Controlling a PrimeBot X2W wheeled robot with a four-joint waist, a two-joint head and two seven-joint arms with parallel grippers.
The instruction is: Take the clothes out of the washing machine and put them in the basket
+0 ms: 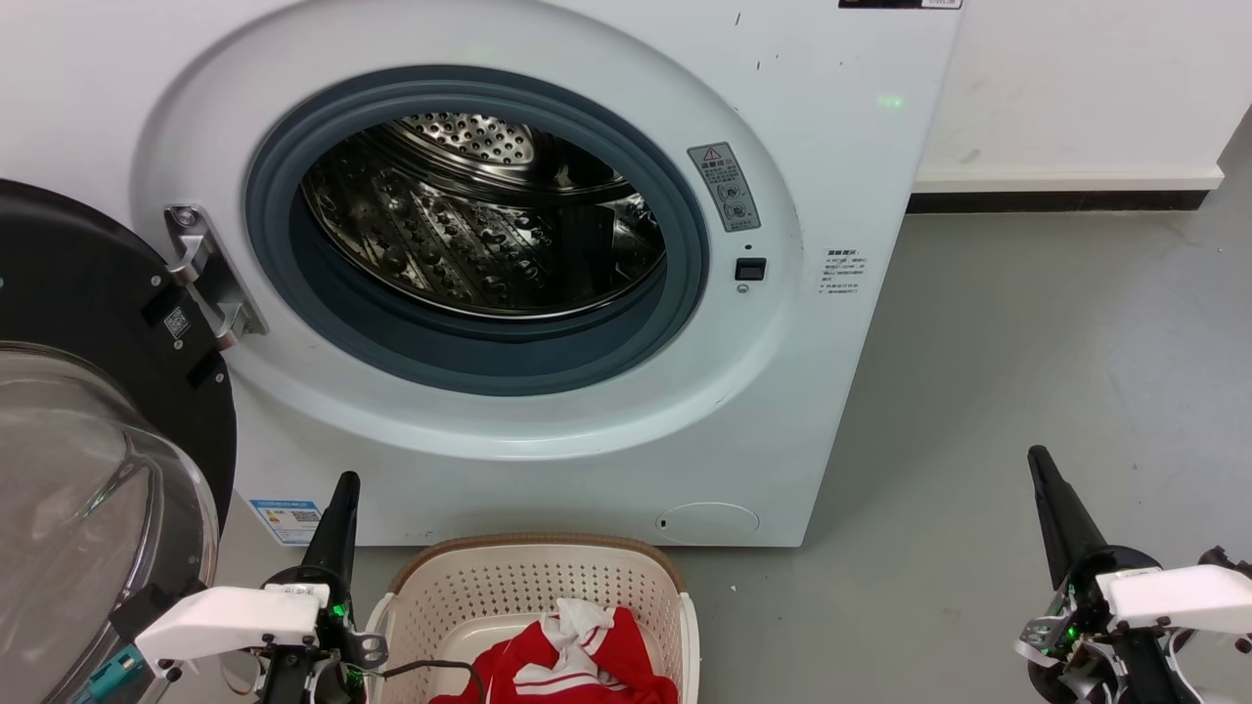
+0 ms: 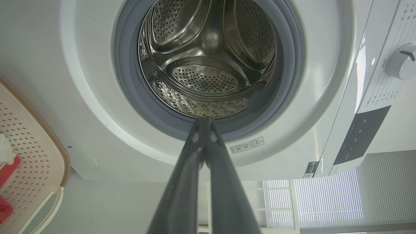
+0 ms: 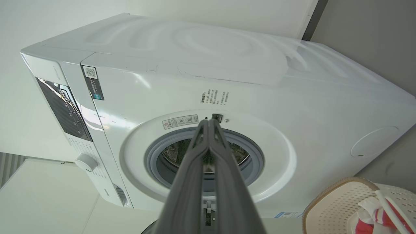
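Since the clothes (image 1: 572,657) are soft red fabric with white stripes and trim, I judge them light, limp and in no way fragile: they would sag and trail from a grasp rather than keep a shape, and a loose end could catch on a rim. A raised, bunched fold looks like the best place to pinch, since a flat layer may slip out from between slim fingers.

They lie crumpled in the basket (image 1: 528,545), which stands on the floor (image 1: 1027,342) just in front of the washing machine (image 1: 831,196), below its porthole. What shows of the drum (image 1: 469,225) holds no fabric, so the task looks finished or nearly so. The door (image 1: 88,323) stands swung open at the machine's left.

The left gripper (image 1: 346,481) hangs before the machine's lower left front, its fingers pressed together on nothing. The right gripper (image 1: 1037,458) is off beyond the machine's right side, likewise closed and empty.

By count: one washing machine, one basket, two grippers, and one red heap. I cannot tell how many garments make it up.
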